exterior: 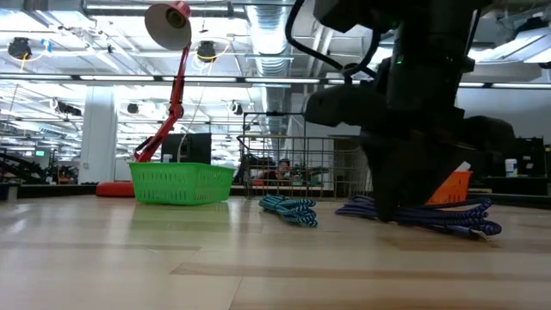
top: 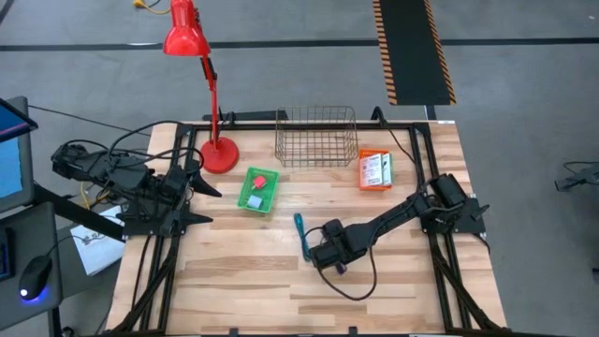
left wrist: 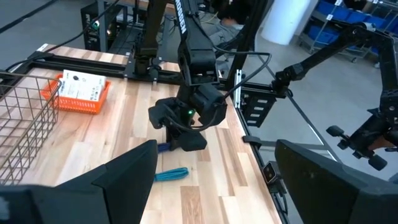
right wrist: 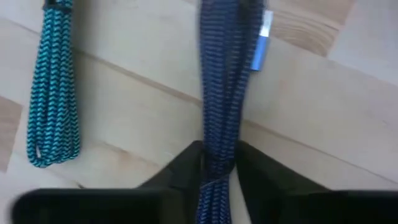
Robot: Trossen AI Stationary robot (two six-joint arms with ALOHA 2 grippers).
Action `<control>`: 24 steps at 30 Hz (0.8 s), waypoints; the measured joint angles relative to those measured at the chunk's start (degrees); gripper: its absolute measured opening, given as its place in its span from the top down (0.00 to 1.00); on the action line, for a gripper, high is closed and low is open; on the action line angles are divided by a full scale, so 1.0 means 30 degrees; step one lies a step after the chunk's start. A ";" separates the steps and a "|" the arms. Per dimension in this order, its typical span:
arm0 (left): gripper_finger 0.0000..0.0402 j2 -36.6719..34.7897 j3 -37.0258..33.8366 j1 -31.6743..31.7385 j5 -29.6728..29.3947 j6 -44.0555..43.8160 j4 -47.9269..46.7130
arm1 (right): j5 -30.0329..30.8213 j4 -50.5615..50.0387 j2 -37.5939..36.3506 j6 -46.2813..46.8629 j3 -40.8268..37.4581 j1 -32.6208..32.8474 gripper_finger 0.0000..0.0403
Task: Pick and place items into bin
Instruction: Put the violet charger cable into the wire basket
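A slim dark-blue braided cord bundle [right wrist: 225,74] lies on the wooden table, with a slim teal bundle [right wrist: 53,87] parallel beside it. My right gripper [right wrist: 219,158] stands over the dark-blue bundle [exterior: 435,215], pointing down, shut on it. In the high view it sits mid-table [top: 325,255], just right of the teal bundle [top: 299,227]. White printed card packs [top: 376,168] lie in an orange tray. A light-blue piece [top: 253,199] and a red piece [top: 259,182] lie in a green basket. My left gripper [top: 211,203] waits open at the table's left side. My right gripper pinches the dark-blue cord bundle near its middle [right wrist: 221,134] between its two fingers [right wrist: 186,167]. The fingers come from above, pointing down, one on each side, across the bundle. The rest of the bundle lies stretched along the table [exterior: 448,220].
A wire bin [top: 316,136] stands at the table's far edge, with the orange tray [top: 362,183] to its right and the green basket [top: 271,198] in front of it to the left. A red desk lamp [top: 218,150] stands far left. Bare wood lies toward the near edge.
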 joint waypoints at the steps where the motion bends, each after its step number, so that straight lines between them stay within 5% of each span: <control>1: 0.22 0.0000 0.0000 -0.0007 0.0000 -0.0102 0.0000 | 0.0077 -0.0078 0.0007 0.0132 0.0046 -0.0050 0.80; 5: 0.22 0.0000 0.0000 -0.0002 -0.0006 -0.0384 0.0026 | 0.0025 0.1176 0.0141 -0.0384 0.0460 -0.0455 0.96; 11: 0.22 0.0000 0.0007 0.0000 -0.0015 -0.0426 0.1144 | 0.1192 0.0017 0.0146 -0.3532 0.2626 -0.1356 0.96; 19: 0.22 -0.0270 0.0021 0.0000 -0.1280 -0.0420 0.3805 | 0.4360 -0.8428 0.0145 -1.2056 0.9335 -0.4645 0.97; 24: 0.22 -0.0769 0.0036 0.0000 -0.2740 -0.0113 0.4638 | 0.5179 -1.0782 0.0109 -1.8922 1.2731 -0.8213 0.97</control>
